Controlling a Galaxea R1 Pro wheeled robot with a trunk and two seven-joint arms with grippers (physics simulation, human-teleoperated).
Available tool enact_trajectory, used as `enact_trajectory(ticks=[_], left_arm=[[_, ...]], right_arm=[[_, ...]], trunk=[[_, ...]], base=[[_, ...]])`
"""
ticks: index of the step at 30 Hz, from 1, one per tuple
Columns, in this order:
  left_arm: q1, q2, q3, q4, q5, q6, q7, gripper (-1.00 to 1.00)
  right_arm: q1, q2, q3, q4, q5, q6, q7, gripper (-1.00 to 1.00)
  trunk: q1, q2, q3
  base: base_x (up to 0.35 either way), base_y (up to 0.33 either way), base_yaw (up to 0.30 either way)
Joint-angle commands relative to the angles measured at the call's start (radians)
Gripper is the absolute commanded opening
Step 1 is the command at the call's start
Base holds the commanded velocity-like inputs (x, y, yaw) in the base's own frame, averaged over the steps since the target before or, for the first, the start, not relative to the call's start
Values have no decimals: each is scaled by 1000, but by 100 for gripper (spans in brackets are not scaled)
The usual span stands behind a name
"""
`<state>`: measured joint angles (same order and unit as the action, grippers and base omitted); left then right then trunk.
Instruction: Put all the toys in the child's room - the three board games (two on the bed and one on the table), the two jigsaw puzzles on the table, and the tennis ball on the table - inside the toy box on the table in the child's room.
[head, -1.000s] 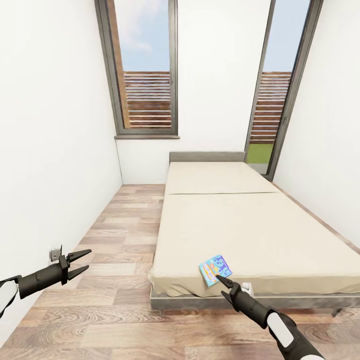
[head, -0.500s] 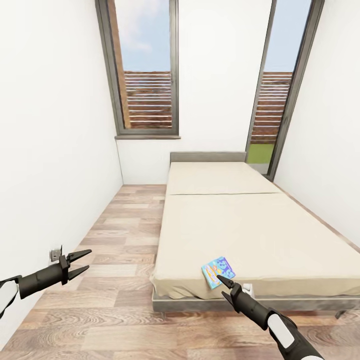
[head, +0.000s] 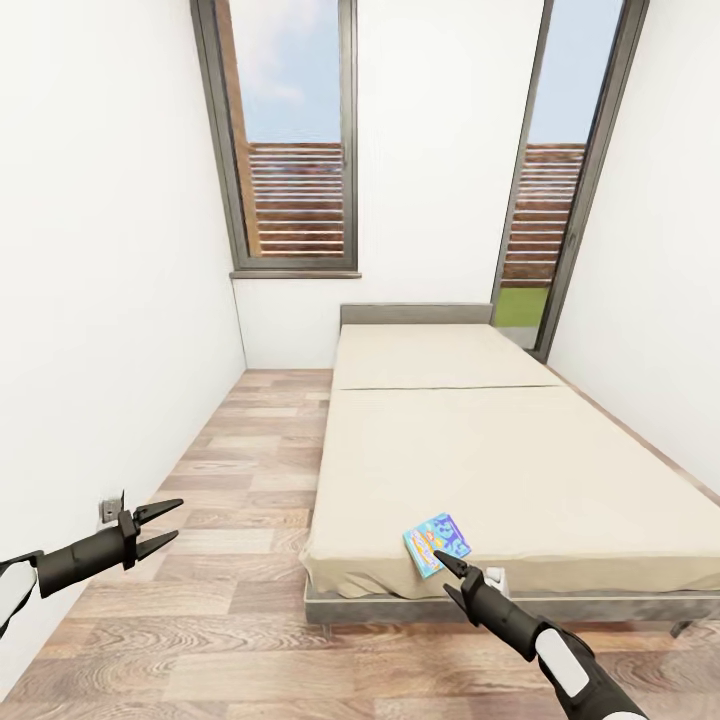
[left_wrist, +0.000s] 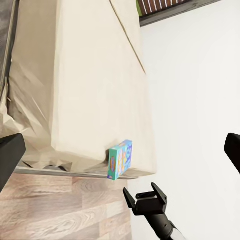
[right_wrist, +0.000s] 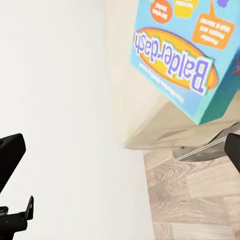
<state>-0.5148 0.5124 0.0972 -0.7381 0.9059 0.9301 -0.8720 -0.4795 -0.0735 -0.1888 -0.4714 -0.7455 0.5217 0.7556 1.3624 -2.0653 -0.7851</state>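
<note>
One board game (head: 436, 543), a blue "Balderdash" box with orange and yellow print, lies flat on the near corner of the beige bed (head: 480, 460). My right gripper (head: 449, 564) hovers just in front of the box's near edge, open and holding nothing. The right wrist view has the box (right_wrist: 186, 54) close up between the spread fingers (right_wrist: 11, 155). My left gripper (head: 165, 525) hangs open over the floor to the bed's left, well away from the box. The left wrist view takes in the box (left_wrist: 120, 159) and the right gripper (left_wrist: 145, 199).
The bed frame (head: 500, 605) runs low along the mattress's near edge. A strip of wooden floor (head: 240, 470) lies between the bed and the white left wall. Tall windows (head: 295, 140) stand behind the bed.
The whole picture shifted very slightly a second ago, so the camera moved a little. Both grippers and the box keep their places since then.
</note>
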Motion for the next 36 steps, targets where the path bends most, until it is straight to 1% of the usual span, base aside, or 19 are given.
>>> enact_trajectory(ticks=[1, 8, 16, 29, 36], left_arm=[[-1, 0, 1, 0, -1, 4, -3, 100], [0, 0, 0, 0, -1, 4, -3, 100], [-1, 0, -1, 1, -1, 4, -2, 100], [-1, 0, -1, 1, -1, 4, -3, 100], [-1, 0, 0, 0, -1, 4, -3, 100]], right_arm=[[-1, 1, -6, 5, -5, 7, 1, 100], [-1, 1, -25, 22, -5, 8, 1, 100], [-1, 1, -29, 25, -5, 8, 1, 100], [-2, 1, -29, 25, -5, 8, 1, 100], [-1, 1, -29, 25, -5, 9, 1, 100]], trunk=[[4, -7, -4], [31, -56, -26], [61, -112, -51], [61, -112, -51], [61, -112, -51]], base=[[0, 0, 0], [0, 0, 0], [0, 0, 0], [3, 0, 0], [146, 0, 0]])
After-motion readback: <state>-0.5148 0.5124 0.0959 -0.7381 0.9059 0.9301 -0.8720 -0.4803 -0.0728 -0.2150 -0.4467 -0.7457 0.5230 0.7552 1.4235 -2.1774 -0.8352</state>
